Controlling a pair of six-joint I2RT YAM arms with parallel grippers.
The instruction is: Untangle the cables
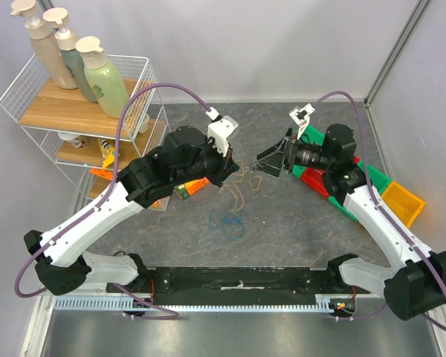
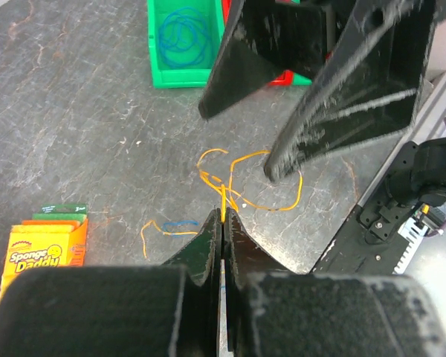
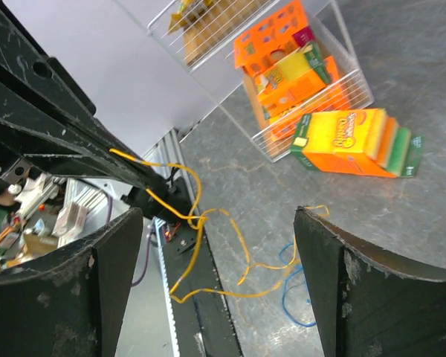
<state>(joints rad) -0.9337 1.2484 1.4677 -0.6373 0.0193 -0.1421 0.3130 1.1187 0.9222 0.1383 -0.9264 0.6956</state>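
A thin yellow cable (image 2: pixel 247 195) hangs in tangled loops between my two grippers, above the grey table. My left gripper (image 2: pixel 223 216) is shut on one strand of it; in the top view the gripper (image 1: pixel 234 168) sits at mid-table. My right gripper (image 1: pixel 263 165) faces it, open, its fingers (image 3: pixel 104 282) either side of the yellow loops (image 3: pixel 201 223) without touching them. A blue cable (image 1: pixel 228 224) lies coiled on the table below, apart from the yellow cable.
A wire shelf (image 1: pixel 30 89) with bottles (image 1: pixel 104 74) stands at the back left. A Scrub Daddy sponge pack (image 2: pixel 48 249) lies near it. Green (image 2: pixel 163 59), red (image 1: pixel 312 182) and yellow (image 1: pixel 403 202) bins sit at the right; the green one holds a blue cable coil (image 2: pixel 184 33).
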